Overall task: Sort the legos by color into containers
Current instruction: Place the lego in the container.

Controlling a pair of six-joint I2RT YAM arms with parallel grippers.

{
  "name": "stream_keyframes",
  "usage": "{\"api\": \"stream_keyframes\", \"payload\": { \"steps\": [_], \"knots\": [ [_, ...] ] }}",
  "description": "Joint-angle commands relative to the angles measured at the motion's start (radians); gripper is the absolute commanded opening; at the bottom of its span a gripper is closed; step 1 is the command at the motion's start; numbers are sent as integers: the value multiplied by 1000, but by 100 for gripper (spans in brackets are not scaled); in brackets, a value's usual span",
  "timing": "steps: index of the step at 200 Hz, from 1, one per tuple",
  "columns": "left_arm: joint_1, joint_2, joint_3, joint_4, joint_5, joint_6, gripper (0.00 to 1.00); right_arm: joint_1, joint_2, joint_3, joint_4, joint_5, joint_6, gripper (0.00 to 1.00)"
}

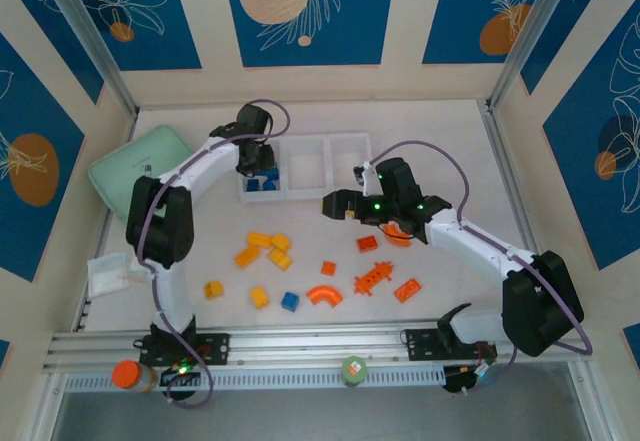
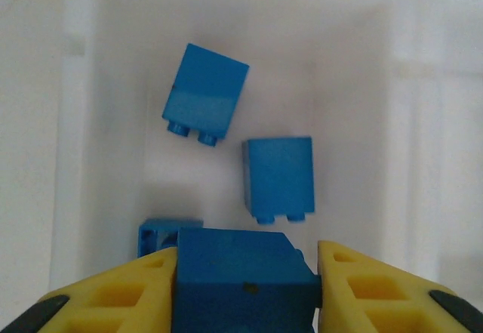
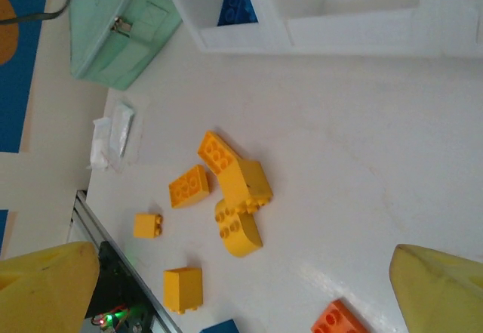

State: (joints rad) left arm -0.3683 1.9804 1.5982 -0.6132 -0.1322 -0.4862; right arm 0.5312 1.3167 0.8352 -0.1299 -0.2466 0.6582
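Toward the far edge of the counter (image 1: 450, 161), your left fingers (image 2: 113, 297) are clenching a blue brick (image 2: 241, 280) from both sides and hanging over the left compartment of the translucent white tray (image 1: 309, 139). Three more blue bricks (image 2: 205, 95) are lying on that compartment's floor, one of them partly hidden behind the held piece.

Nearer the counter's middle, your right fingers (image 3: 45, 280) are standing spread wide, grasping nothing and hovering above the loose pieces. Yellow bricks (image 1: 268, 249) are sitting in a cluster toward the left side, and orange-red bricks (image 1: 380, 261) are lying toward the right. An orange-red arch (image 1: 323, 296) and a loose blue brick (image 1: 290, 301) are resting closer to the near edge. A mint-green case (image 1: 135, 166) is lying at the far left corner.
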Motion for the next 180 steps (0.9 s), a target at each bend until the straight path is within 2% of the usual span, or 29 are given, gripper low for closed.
{"api": "stream_keyframes", "payload": {
  "steps": [1,14,82,140,180],
  "knots": [
    [6,29,62,-13,-16,31,46,9,16,34,14,-7,-7,99],
    [7,48,86,-32,-26,34,52,9,20,41,-6,5,-10,99],
    [8,4,122,-92,-35,48,55,8,9,90,-101,5,-57,99],
    [-24,-211,-43,-91,77,55,61,8,-35,71,-195,10,-69,99],
    [-113,-381,-226,-94,90,31,65,15,-88,18,-246,7,-70,99]
  ]
}}
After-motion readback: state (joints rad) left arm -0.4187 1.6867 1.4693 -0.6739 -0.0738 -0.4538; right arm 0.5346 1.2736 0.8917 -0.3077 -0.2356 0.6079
